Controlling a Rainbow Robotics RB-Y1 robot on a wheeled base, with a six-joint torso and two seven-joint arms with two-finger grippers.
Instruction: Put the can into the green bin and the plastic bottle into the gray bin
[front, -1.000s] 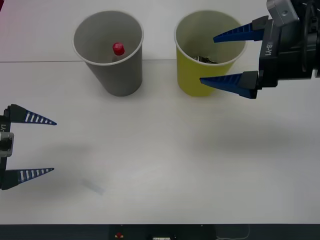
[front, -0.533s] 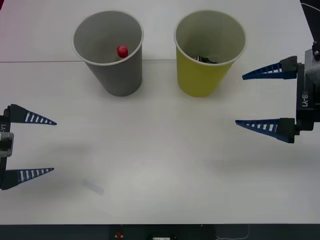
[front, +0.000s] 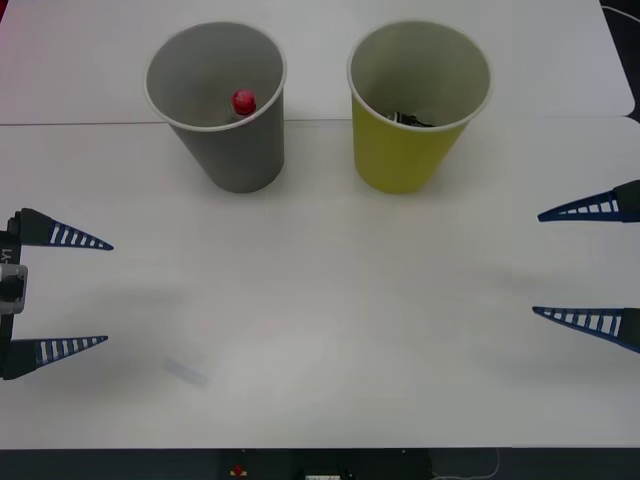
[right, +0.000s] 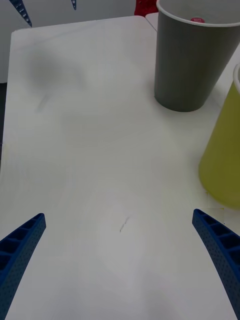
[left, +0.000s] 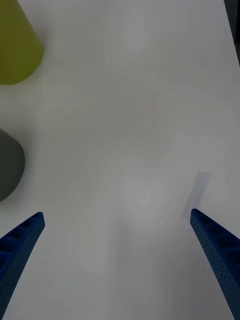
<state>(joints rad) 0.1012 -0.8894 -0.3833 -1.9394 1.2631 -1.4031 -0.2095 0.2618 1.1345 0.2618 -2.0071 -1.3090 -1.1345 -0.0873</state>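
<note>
At the far side of the white surface (front: 330, 300) two bins stand upright and apart: the gray bin (front: 230, 150), on the robot's left, holds one plastic bottle (front: 242, 103), its red cap up and long axis near vertical; the green bin (front: 405, 150) contains something dark. Both the left hand (front: 85, 292) and the right hand (front: 585, 265) hover open, empty, at opposite edges.
</note>
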